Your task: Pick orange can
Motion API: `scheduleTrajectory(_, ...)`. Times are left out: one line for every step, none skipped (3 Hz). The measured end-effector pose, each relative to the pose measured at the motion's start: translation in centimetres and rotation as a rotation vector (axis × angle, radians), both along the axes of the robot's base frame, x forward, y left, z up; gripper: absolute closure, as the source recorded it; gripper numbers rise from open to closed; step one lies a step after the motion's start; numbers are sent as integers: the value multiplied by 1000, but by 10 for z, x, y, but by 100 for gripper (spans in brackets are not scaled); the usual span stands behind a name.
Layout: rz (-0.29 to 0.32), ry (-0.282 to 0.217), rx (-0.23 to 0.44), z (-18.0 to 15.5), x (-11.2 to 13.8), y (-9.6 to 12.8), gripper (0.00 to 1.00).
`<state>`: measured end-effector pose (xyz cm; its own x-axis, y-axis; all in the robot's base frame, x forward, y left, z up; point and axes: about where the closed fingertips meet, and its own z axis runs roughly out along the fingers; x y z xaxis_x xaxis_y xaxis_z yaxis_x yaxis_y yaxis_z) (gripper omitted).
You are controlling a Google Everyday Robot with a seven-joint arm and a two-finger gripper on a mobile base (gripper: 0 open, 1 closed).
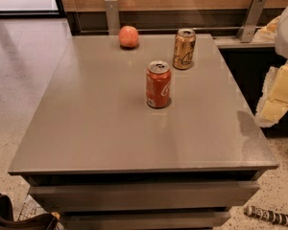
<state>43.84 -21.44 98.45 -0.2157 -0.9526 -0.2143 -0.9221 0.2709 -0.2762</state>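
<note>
Two cans upright on grey table (96,128), orange can (184,49) far right of centre, red can (158,84) nearer and left of it, apart, fruit (128,36) at far edge, gripper (277,97) beyond table's right side, open.

No word can be read. The red can (158,85) mid-surface (86,128) bears white script. The orange can (184,49), at one o'clock from it, bears dark curly script. The end effector (277,99) sits at three o'clock.
</note>
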Motion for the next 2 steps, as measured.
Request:
scheduleTrajectory(0,0,0,0,0,0,0)
scheduleTrajectory(-25,-51,40,-1,20,-10,0)
